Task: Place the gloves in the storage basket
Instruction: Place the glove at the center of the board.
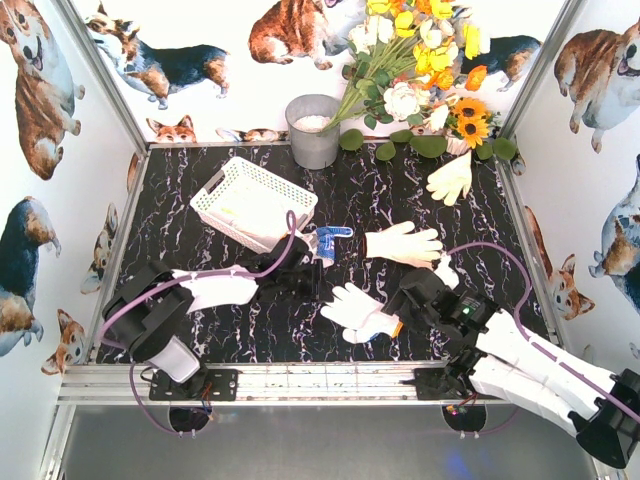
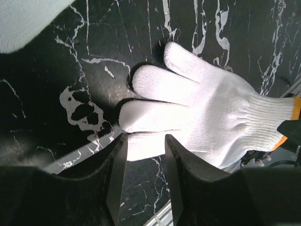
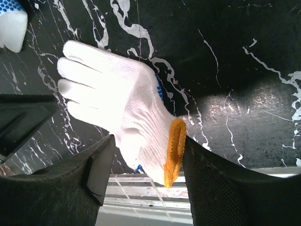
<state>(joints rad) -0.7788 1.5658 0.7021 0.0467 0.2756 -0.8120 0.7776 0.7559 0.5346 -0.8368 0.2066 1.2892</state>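
A white knit glove with an orange cuff (image 1: 358,310) lies between both arms near the front edge. My right gripper (image 3: 148,141) (image 1: 408,300) is part open around its cuff end (image 3: 175,150), and the cuff presses against the right finger. My left gripper (image 2: 145,139) (image 1: 312,278) is nearly shut, with one finger of the same glove (image 2: 211,113) lying across its tips. A blue-and-white glove (image 1: 330,238), a cream glove (image 1: 403,243) and another cream glove (image 1: 452,180) lie on the black marble table. The white lattice storage basket (image 1: 225,222) stands at the back left with something pale inside.
A grey metal bucket (image 1: 313,130) stands behind the basket, and a bunch of flowers (image 1: 420,70) fills the back right. The aluminium rail (image 1: 320,380) marks the table's near edge, close under both grippers. Printed walls enclose the table.
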